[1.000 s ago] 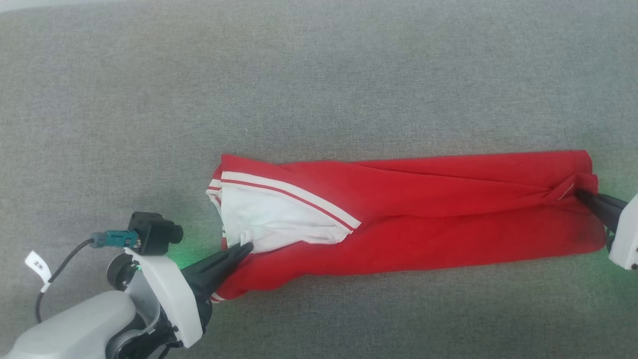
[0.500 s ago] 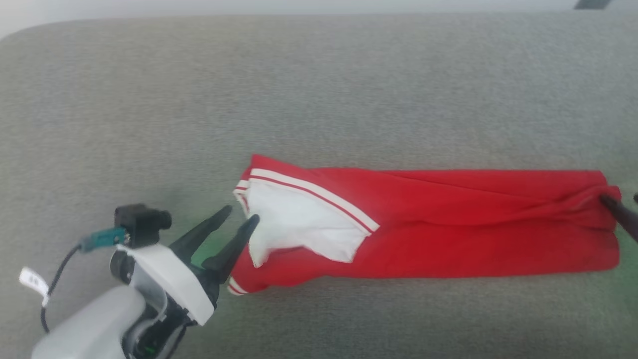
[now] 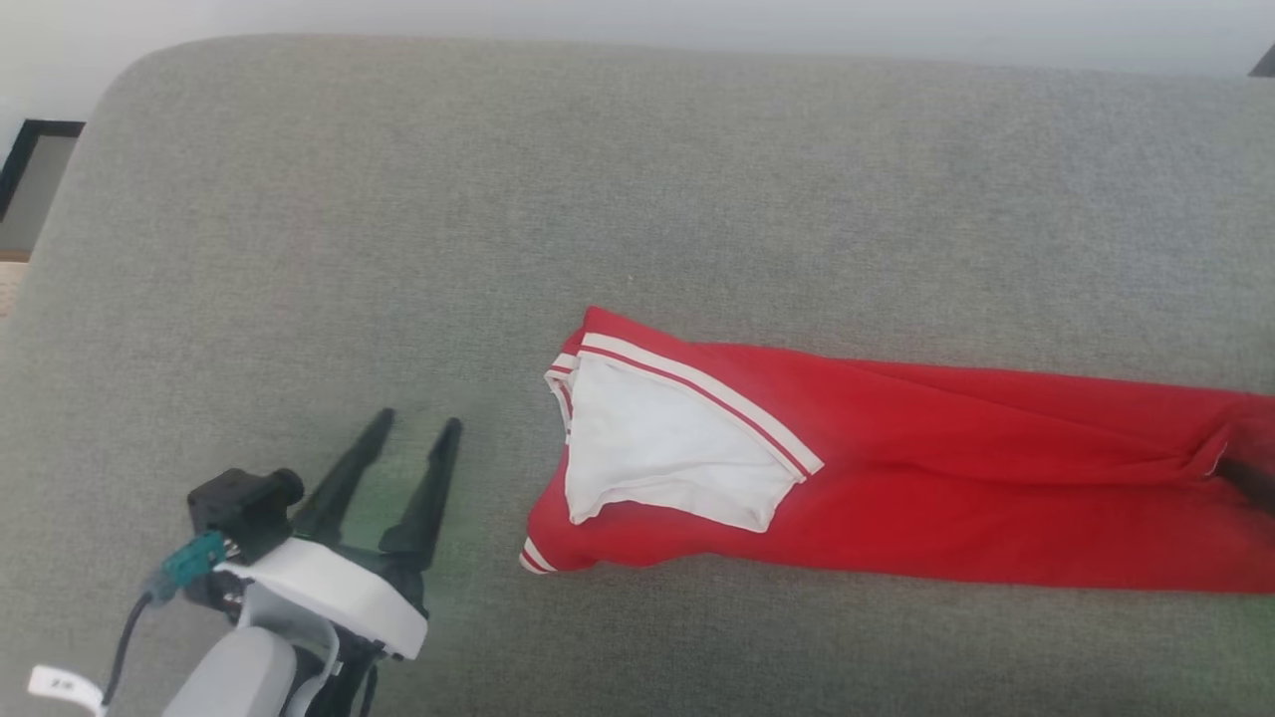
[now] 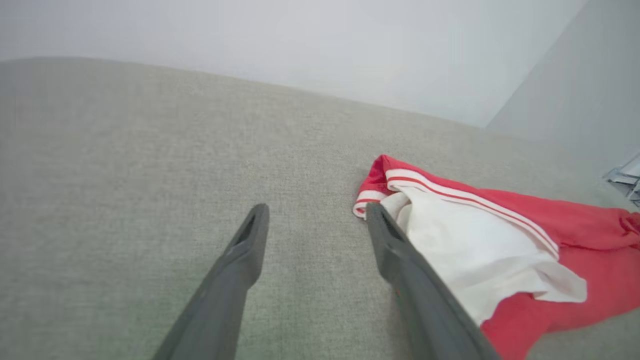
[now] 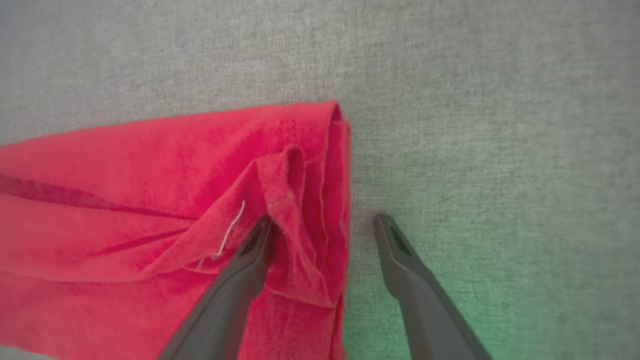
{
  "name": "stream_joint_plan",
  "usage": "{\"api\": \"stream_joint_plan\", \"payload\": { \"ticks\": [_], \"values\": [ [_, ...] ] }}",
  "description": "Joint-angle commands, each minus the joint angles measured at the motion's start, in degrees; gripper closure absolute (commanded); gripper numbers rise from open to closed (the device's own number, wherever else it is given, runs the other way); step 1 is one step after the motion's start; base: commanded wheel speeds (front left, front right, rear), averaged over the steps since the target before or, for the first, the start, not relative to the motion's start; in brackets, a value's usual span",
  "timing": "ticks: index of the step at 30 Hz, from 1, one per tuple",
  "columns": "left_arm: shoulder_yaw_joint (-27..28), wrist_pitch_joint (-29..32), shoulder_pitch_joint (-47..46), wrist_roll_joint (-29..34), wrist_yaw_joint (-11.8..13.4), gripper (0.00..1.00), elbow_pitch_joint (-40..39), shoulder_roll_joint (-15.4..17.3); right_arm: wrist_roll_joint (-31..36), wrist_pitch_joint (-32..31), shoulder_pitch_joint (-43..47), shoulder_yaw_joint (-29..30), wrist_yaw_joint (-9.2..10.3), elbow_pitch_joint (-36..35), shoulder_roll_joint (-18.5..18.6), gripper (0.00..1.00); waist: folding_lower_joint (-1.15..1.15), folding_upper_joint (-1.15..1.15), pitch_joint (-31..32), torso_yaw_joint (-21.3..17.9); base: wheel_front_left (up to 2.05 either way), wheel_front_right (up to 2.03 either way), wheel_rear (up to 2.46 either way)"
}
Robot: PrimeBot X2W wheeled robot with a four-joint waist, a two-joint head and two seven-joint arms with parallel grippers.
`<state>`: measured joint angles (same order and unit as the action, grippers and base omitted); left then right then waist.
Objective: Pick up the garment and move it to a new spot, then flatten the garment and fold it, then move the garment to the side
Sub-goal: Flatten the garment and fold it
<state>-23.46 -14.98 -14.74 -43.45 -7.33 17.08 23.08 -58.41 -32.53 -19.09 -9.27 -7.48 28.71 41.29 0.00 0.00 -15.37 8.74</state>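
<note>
at either end of the bright red, white-trimmed jersey (image 3: pixel 946 478), the left gripper (image 3: pixel 418 420) and right gripper (image 5: pixel 325 220) stand spread and empty, seemingly so it lies flat.

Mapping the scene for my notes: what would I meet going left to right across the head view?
Dark frame at the edge → left gripper, open → garment's white lining → garment's red body → right gripper's finger at the garment's far end.

Garment (image 3: pixel 996 478) right end cut by head view's edge; right gripper (image 5: pixel 324 221) mostly cropped there too (dark finger (image 3: pixel 1251 480) at edge). Both wrist views crop garment.
</note>
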Motion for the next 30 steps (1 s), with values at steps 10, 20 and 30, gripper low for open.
{"api": "stream_joint_plan", "payload": {
  "ticks": [10,20,30],
  "values": [
    [18.1,-0.2,5.5,21.4,0.0,0.00,-4.8,-10.0,2.0,-9.7,1.1,-1.1,-0.12,2.7,-5.7,0.00,0.00,0.00,0.6,0.1,0.00,0.00,0.00],
    [19.6,-0.2,5.9,22.3,-0.2,0.00,-4.8,-11.8,6.8,-7.4,-2.1,4.3,0.09,2.0,-6.5,1.00,0.00,0.00,-0.5,-2.5,0.00,0.00,0.00],
    [21.5,-0.2,7.2,22.3,-0.2,0.00,-8.0,-10.9,10.4,-0.7,-3.5,18.0,0.03,4.8,-0.8,1.00,0.00,0.00,-1.3,-6.0,0.00,0.00,0.00]
  ]
}}
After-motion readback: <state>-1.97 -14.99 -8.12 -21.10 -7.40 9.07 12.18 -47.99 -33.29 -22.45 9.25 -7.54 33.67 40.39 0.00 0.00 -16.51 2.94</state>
